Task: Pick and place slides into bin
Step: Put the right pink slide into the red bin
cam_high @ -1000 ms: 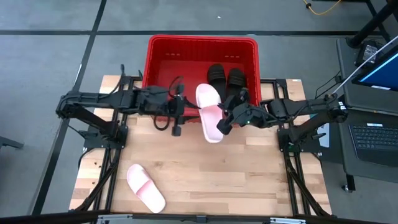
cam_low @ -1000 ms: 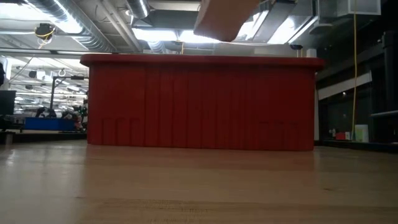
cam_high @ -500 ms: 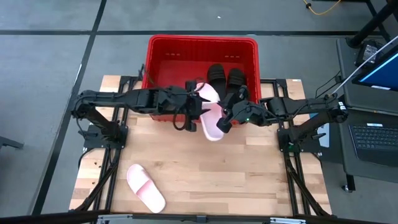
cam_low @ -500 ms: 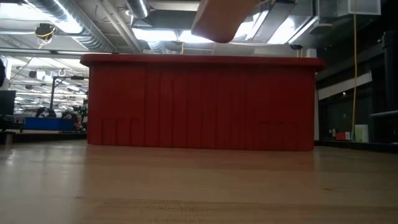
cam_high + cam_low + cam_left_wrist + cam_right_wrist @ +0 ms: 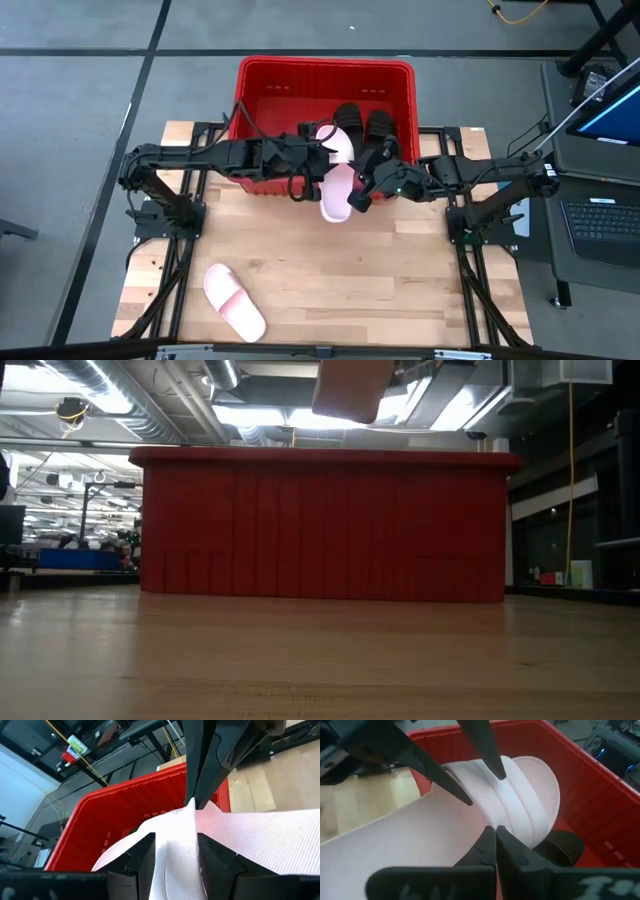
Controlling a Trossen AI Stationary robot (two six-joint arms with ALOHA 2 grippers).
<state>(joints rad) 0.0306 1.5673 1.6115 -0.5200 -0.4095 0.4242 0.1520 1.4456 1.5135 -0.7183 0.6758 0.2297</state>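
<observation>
- Pale wooden slats make up the tabletop [image 5: 380, 270], which stands on a grey floor; in the low view a workshop with ceiling ducts and strip lights lies behind it.
- At the far edge of the table sits the large rectangular red plastic bin [image 5: 262, 80] with slotted ribbed walls and a thick rim; in the low view its near wall [image 5: 320, 525] fills the middle.
- Two matte black open-toe slide sandals [image 5: 364, 125] lie side by side inside the bin, toward its right half.
- One pale pink slide sandal with a wide strap [image 5: 337, 172] hangs in the air across the bin's near rim, one end over the bin, the other over the table; its underside [image 5: 350, 385] shows at the top of the low view.
- The left gripper [image 5: 318, 153] has its fingers spread, one on each side of the sandal's strap [image 5: 512, 802].
- The right gripper [image 5: 360, 195] is pinched together on the sandal's side edge, holding it up.
- A second pale pink slide sandal [image 5: 234, 301] lies flat near the table's front left corner, well apart from both arms.
</observation>
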